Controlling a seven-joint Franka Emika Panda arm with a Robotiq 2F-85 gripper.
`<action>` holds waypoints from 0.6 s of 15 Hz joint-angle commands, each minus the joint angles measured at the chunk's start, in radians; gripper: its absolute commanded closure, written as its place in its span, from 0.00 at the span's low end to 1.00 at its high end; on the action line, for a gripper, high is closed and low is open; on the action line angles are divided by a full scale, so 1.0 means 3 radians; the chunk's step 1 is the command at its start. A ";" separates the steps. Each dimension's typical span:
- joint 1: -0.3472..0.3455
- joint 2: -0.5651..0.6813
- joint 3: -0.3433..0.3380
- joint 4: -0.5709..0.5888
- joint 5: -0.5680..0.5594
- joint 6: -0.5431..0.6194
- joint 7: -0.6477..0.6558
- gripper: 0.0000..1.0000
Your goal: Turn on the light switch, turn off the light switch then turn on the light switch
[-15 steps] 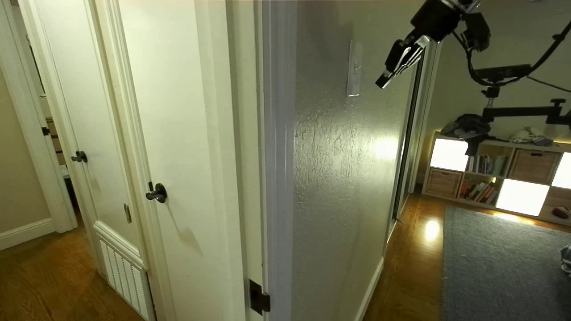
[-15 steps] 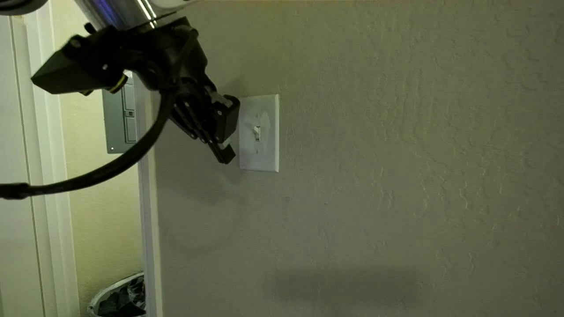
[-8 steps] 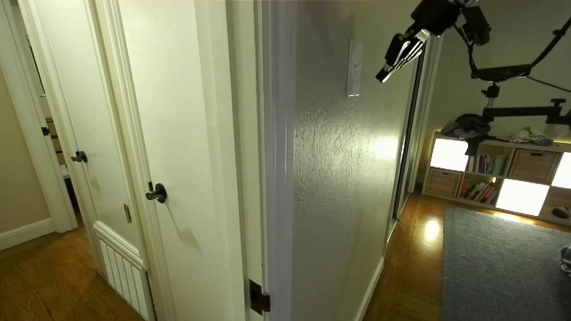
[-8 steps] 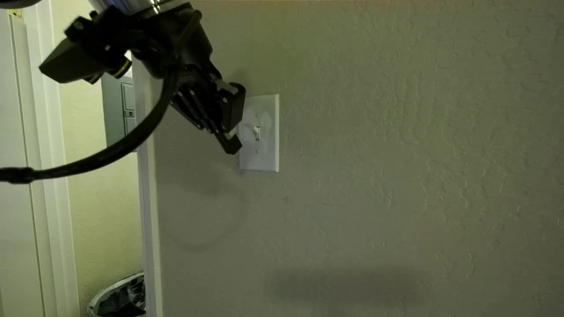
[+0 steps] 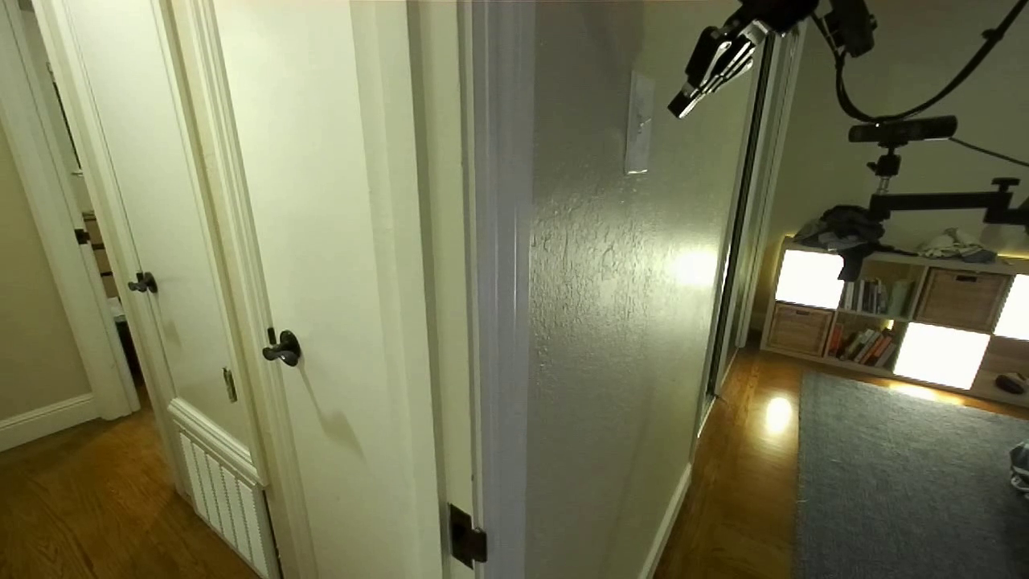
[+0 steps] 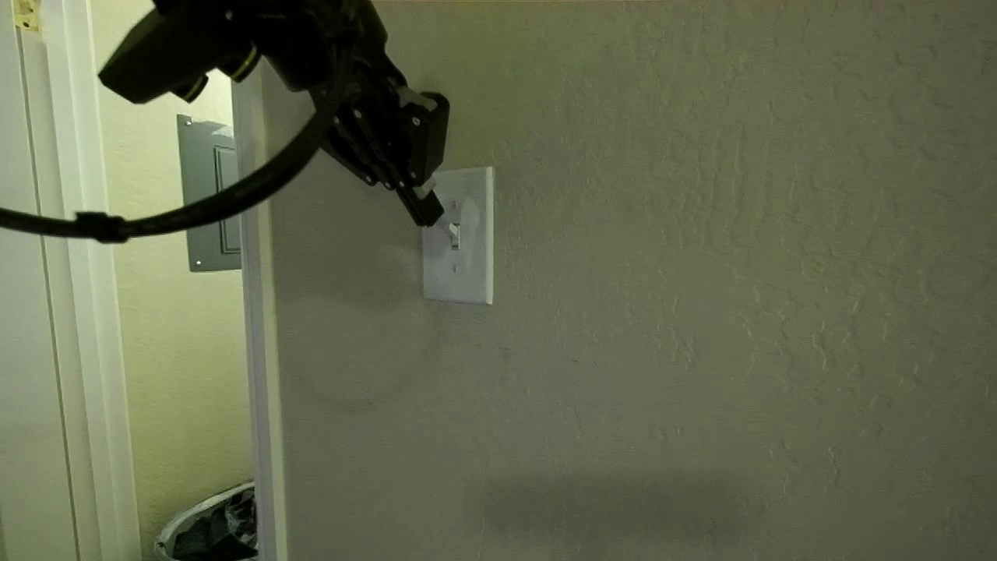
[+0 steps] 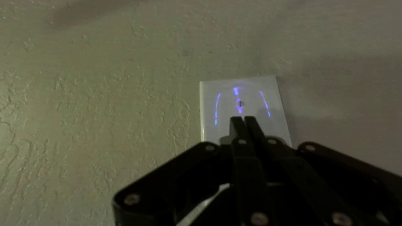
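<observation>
The light switch is a pale upright wall plate with a small toggle, in both exterior views (image 5: 640, 125) (image 6: 467, 273). My gripper (image 6: 424, 210) is shut and empty. In that exterior view its fingertips overlap the plate's upper left part, just up and left of the toggle (image 6: 455, 236). An exterior view shows the gripper (image 5: 682, 104) right of the plate, with a visible gap between them. In the wrist view the closed fingertips (image 7: 243, 119) lie over the plate (image 7: 254, 94), below a screw. The toggle is hidden behind the fingers there.
A white door frame (image 5: 502, 281) stands beside the switch wall, with doors carrying black knobs (image 5: 283, 348) farther left. A camera on a black stand (image 5: 904, 130) and a cube shelf (image 5: 876, 314) are beyond. A grey panel (image 6: 210, 195) and a bin (image 6: 206, 522) show past the wall's edge.
My gripper has risen in both exterior views and shifted toward the plate, its tips now just above the toggle's height. It stays shut. The toggle looks the same.
</observation>
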 commanded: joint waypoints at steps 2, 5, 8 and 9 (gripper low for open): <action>-0.0002 0.0035 0.0017 0.0089 -0.0014 0.0099 0.0047 0.94; 0.0023 0.0106 0.0015 0.0161 0.0058 0.0101 -0.0004 0.94; 0.0030 0.0176 0.0020 0.0216 0.0108 0.0099 -0.0028 0.94; 0.0032 0.0201 0.0019 0.0239 0.0133 0.0098 -0.0044 0.94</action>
